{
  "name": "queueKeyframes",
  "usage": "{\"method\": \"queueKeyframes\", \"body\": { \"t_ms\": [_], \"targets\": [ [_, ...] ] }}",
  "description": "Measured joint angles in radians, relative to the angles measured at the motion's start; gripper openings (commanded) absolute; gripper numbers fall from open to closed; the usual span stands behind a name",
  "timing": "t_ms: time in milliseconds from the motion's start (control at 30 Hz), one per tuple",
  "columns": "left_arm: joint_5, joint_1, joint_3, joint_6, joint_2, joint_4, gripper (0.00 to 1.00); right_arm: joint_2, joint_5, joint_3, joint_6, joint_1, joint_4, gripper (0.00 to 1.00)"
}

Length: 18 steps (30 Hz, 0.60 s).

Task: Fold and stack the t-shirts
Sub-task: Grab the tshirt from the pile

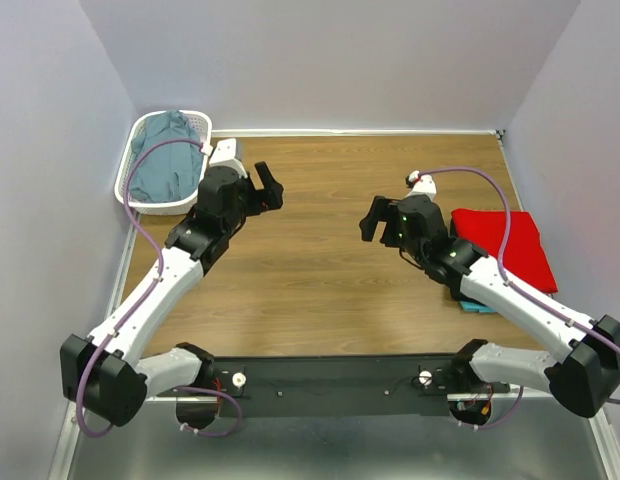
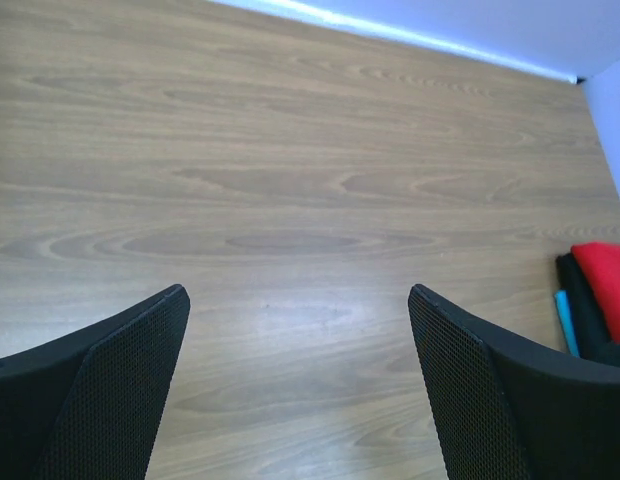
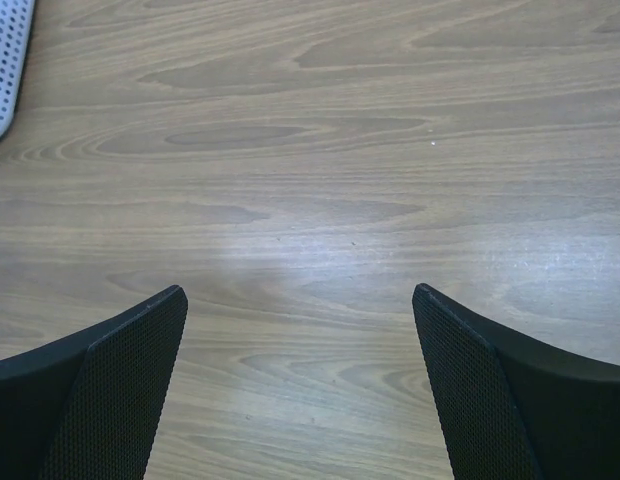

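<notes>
From above, two robot arms reach over a wooden table (image 1: 310,280). The left gripper (image 1: 268,186) hangs over the far left part of the table with its fingers spread and nothing between them. The right gripper (image 1: 374,219) hangs right of centre, its fingers likewise spread and holding nothing. A blue-grey t-shirt (image 1: 168,160) lies bunched inside a white basket (image 1: 150,207) in the far left corner, just behind the left arm. At the right edge a folded red t-shirt (image 1: 505,245) lies flat, and a sliver of a turquoise t-shirt (image 1: 477,306) shows under its near edge, partly hidden by the right arm.

The left wrist camera shows the left gripper (image 2: 298,295) with both black fingers (image 2: 110,390) wide apart above bare wood (image 2: 290,180). The red t-shirt (image 2: 608,285) shows at the right edge, and a strip of the turquoise t-shirt (image 2: 564,320) sits beside it, with a dark shape between them that cannot be made out.

The right wrist camera shows the right gripper (image 3: 300,292) with its fingers (image 3: 520,400) spread above the wood (image 3: 320,150). A corner of the white basket (image 3: 5,60) shows at the upper left, well away from the fingers.
</notes>
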Motion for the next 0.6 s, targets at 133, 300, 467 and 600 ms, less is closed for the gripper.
{"method": "queueKeyframes", "body": {
  "t_ms": [133, 300, 467, 600],
  "targets": [
    [-0.032, 0.024, 0.113, -0.011, 0.073, -0.033, 0.96, -0.009, -0.016, -0.007, -0.001, 0.000, 0.004, 1.00],
    [-0.070, 0.128, 0.316, -0.035, 0.246, -0.077, 0.96, -0.020, -0.036, -0.019, -0.008, 0.000, 0.007, 1.00],
    [-0.142, 0.309, 0.502, -0.047, 0.420, -0.108, 0.96, -0.019, -0.070, -0.020, -0.014, 0.000, 0.009, 1.00],
    [-0.188, 0.478, 0.679, -0.037, 0.605, -0.147, 0.90, -0.019, -0.109, -0.024, -0.016, 0.000, 0.011, 1.00]
  ]
}}
